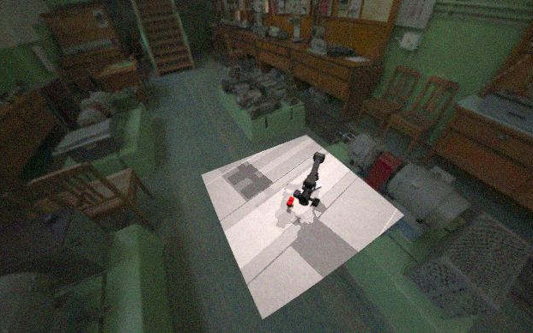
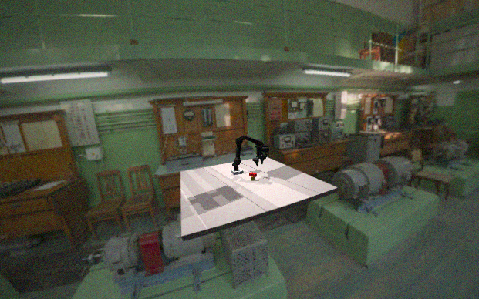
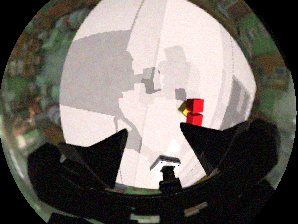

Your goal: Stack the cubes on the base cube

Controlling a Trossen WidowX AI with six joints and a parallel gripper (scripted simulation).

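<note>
- Two small red cubes [image 1: 290, 202] [image 2: 252, 175] [image 3: 194, 112] sit side by side atop a yellow base cube [image 2: 253, 179] [image 3: 184, 108], on the pale, grey-patched square worktop [image 1: 271, 279] [image 2: 224, 216] [image 3: 95, 120].
- The black two-fingered tool [image 1: 306, 201] [image 2: 259, 164] [image 3: 153, 128] hangs spread wide, pinching nothing, above the worktop and apart from the cubes.

Black arm raised and bent, pincer [image 1: 306, 202] [image 2: 259, 165] [image 3: 153, 128] pointing downward, fingers wide apart, holding nothing
</note>
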